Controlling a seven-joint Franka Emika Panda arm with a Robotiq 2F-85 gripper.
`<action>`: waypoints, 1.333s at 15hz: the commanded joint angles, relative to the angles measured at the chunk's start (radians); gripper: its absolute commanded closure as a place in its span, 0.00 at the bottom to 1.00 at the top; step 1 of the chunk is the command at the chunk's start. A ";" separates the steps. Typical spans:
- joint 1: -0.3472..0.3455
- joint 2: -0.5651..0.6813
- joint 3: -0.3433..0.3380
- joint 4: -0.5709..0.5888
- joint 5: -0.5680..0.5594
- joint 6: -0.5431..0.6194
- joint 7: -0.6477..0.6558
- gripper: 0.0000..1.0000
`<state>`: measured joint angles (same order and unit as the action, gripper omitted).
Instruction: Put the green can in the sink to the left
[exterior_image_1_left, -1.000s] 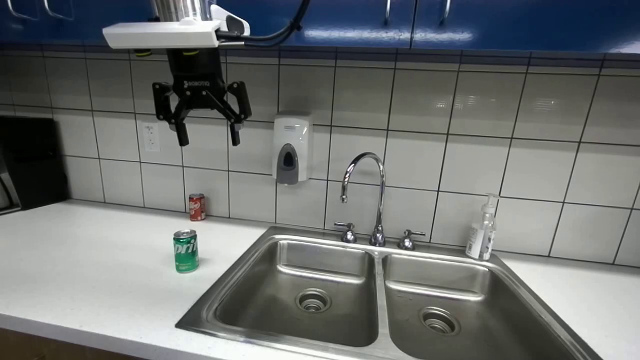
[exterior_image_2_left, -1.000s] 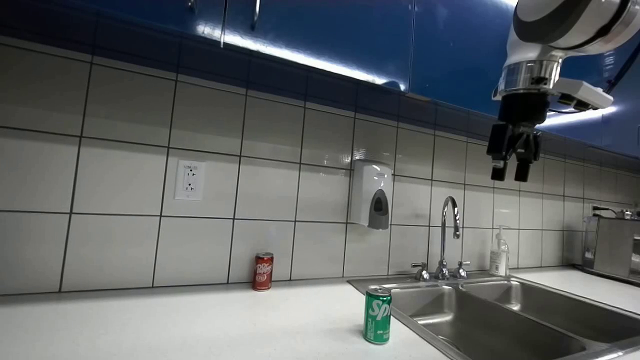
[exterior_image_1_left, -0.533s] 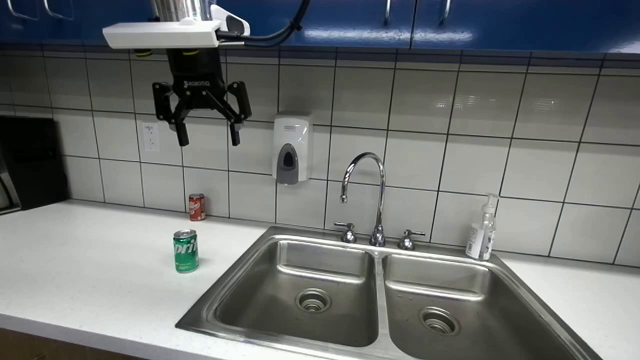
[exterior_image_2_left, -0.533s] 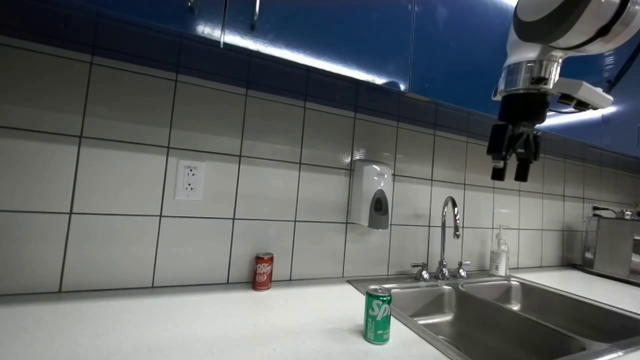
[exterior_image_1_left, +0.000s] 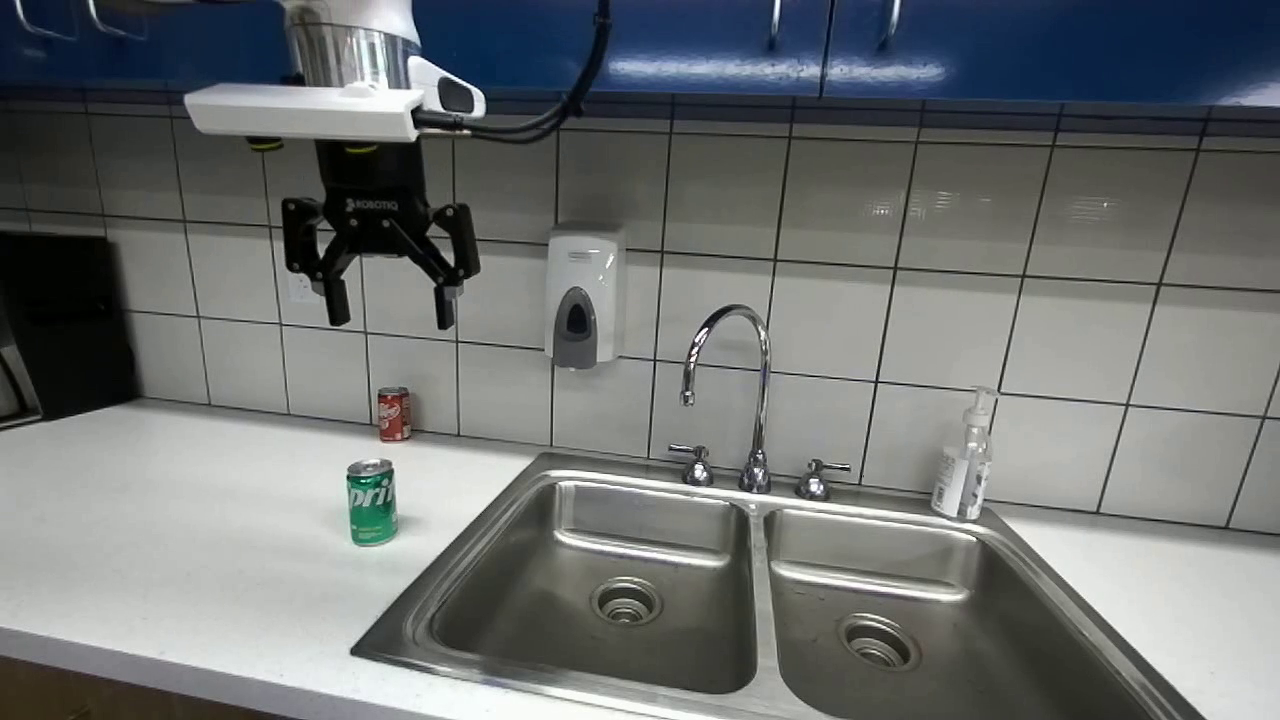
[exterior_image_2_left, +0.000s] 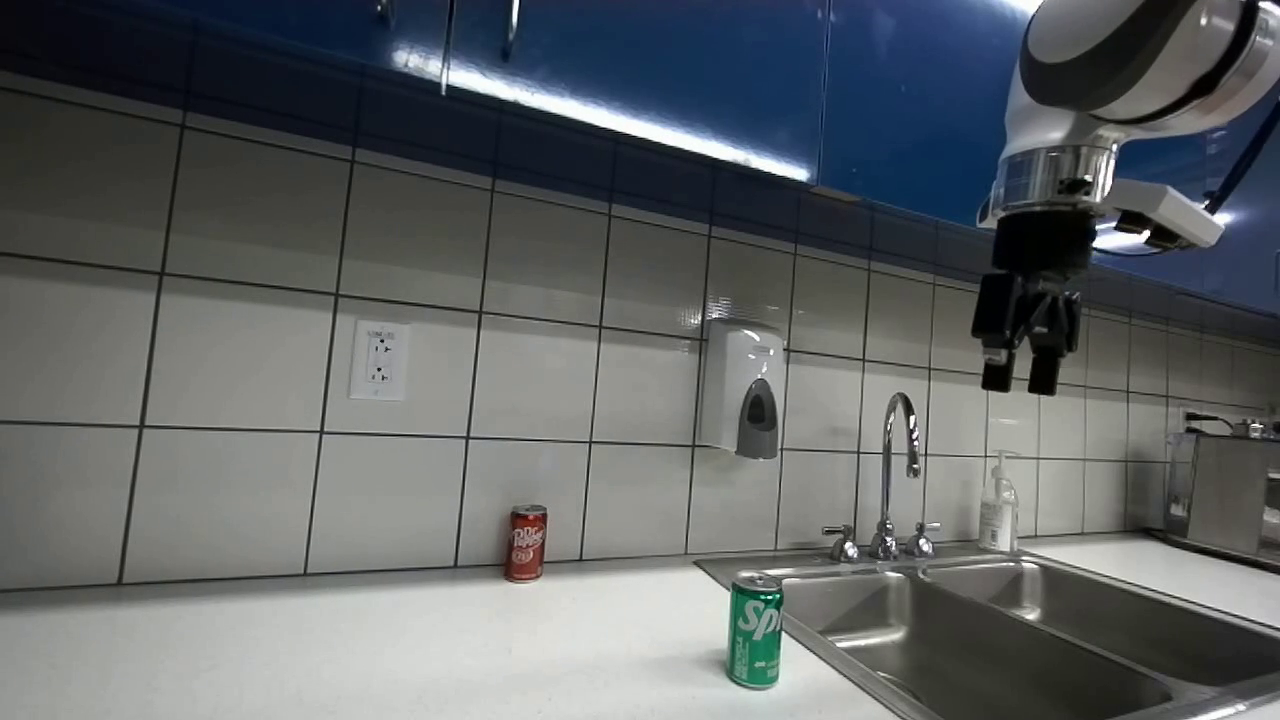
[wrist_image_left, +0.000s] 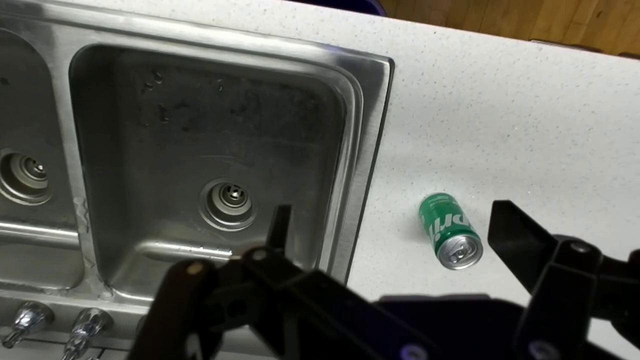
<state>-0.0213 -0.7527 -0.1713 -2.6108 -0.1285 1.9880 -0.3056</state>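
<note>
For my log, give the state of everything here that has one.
Green cylindrical metal can: upright
Red cylindrical metal can: upright
Left rectangular steel basin: drain uncovered
Right rectangular steel basin: drain uncovered
Curved chrome faucet: off
Clear plastic pump bottle: upright
Blue cabinet doors: shut
Black jaws: open, empty

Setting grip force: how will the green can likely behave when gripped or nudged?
The green can stands upright, taller than wide, so a high nudge would probably tip it. Once down, its round wall would likely roll. The smooth, shiny surface may slip in a loose grip. Full or empty doesn't show, so weight is unclear.
</note>
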 joint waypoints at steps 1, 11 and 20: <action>0.013 -0.027 -0.003 -0.079 0.023 0.047 -0.018 0.00; 0.088 0.084 -0.024 -0.198 0.062 0.312 -0.101 0.00; 0.192 0.315 -0.016 -0.175 0.169 0.537 -0.186 0.00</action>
<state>0.1486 -0.5037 -0.1874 -2.7871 0.0025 2.4540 -0.4378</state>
